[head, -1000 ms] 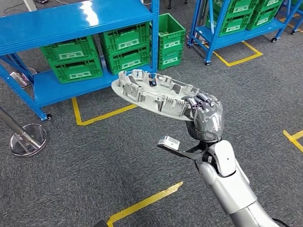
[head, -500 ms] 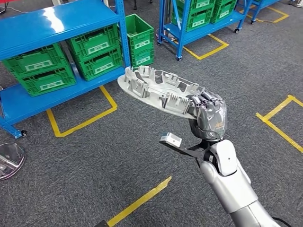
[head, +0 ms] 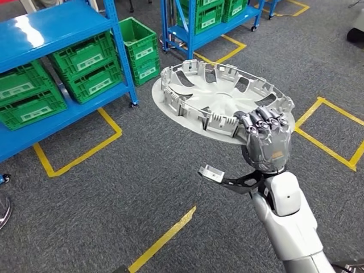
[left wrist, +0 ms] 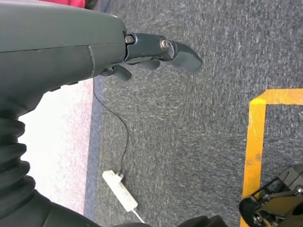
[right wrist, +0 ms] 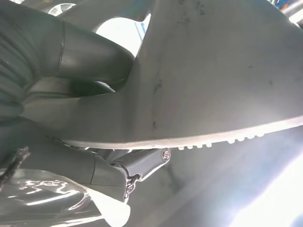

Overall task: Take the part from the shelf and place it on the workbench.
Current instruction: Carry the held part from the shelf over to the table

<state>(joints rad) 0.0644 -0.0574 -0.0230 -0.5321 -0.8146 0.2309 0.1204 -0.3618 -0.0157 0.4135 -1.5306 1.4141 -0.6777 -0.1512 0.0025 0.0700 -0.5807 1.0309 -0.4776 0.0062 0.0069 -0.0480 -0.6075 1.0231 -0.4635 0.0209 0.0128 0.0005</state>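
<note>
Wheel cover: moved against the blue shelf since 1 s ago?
Yes. The wheel cover in the right hand now sits right of the blue shelf; the camera turned too.

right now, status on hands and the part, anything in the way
Right hand grips the wheel cover by its rim, held over carpet. Left hand holds nothing, fingers apart. Blue shelf off to the left; no workbench seen.

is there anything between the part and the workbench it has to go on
Cannot say: no workbench shows in these views. The right hand holds the grey wheel-cover part by its rim, out over carpet marked with yellow tape; the blue shelf with green crates stands off to the left.
</note>
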